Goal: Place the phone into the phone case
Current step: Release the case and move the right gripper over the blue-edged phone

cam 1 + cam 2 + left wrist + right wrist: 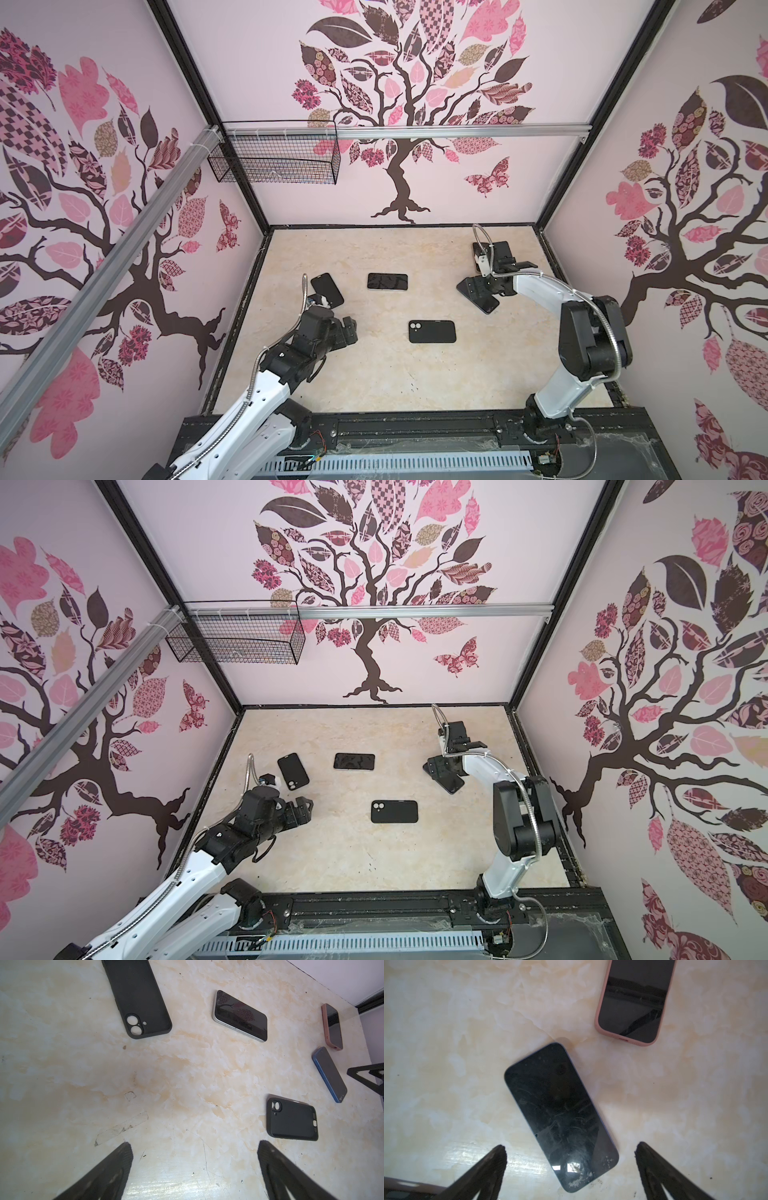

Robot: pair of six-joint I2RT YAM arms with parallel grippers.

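Hovering above the dark-screened, blue-edged phone (pixel 560 1115), the right pincer (pixel 570 1146) stands wide open and holds nothing. The phone lies flat and bare on the marble-pattern desk (pixel 374 374), near a pink-cased phone (pixel 633 1001). The left pincer (pixel 194 1142) is also wide open and empty, over bare desk. The step looks like the reach for the phone. The next move calls for lowering, closing on its long edges, then carrying it to the empty black soft case (pixel 293 1120). The right wrist view shows screen smudges and a pink case. In both top views the arm hides most of that phone.
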